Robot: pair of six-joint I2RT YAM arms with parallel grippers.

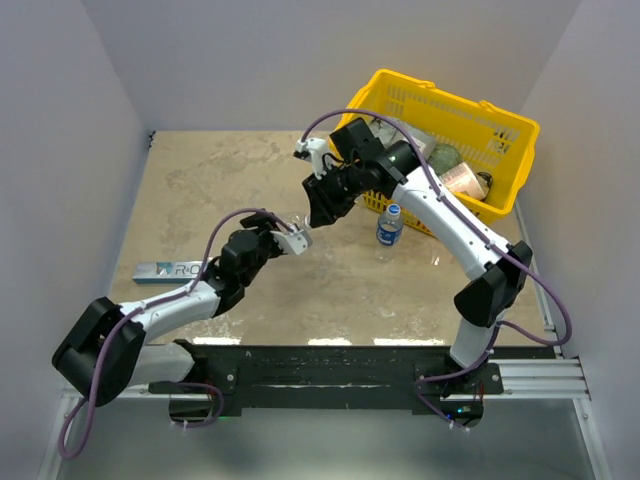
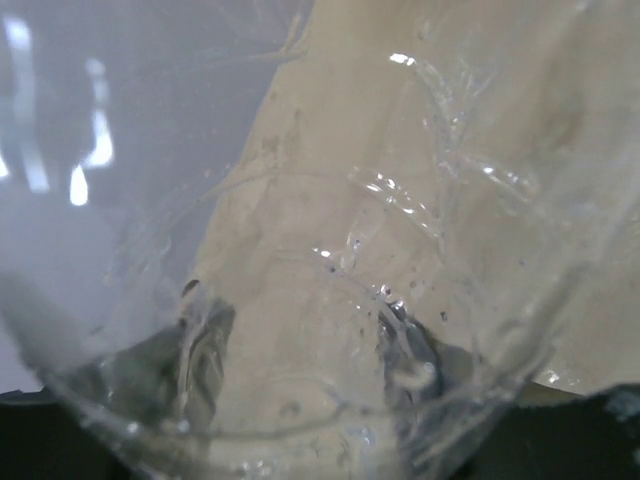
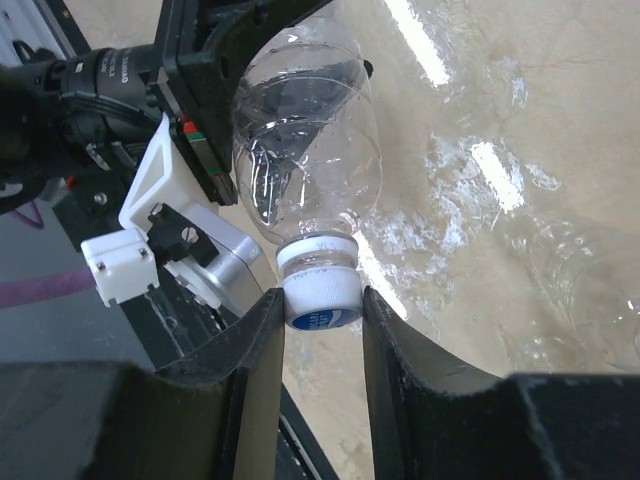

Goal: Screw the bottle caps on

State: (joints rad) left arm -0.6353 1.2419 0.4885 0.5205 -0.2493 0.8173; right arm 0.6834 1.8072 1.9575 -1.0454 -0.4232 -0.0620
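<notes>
My left gripper [image 1: 293, 238] [image 2: 305, 350] is shut on an unlabelled clear bottle [image 3: 300, 140] and holds it above the table, neck toward the right arm. The bottle fills the left wrist view [image 2: 330, 230], with the fingers dim behind its wall. My right gripper [image 1: 318, 212] [image 3: 320, 296] is shut on a white cap with a blue top [image 3: 320, 303] that sits on this bottle's neck. A bottle with a dark blue label [image 1: 389, 226] stands upright near the basket, with a cap on it. Another clear bottle [image 3: 580, 290] lies on the table.
A yellow basket [image 1: 500, 125] with cans and jars stands at the back right, close behind the right arm. A flat blue-and-white packet [image 1: 170, 270] lies on the left of the table. Walls close in on the left, back and right.
</notes>
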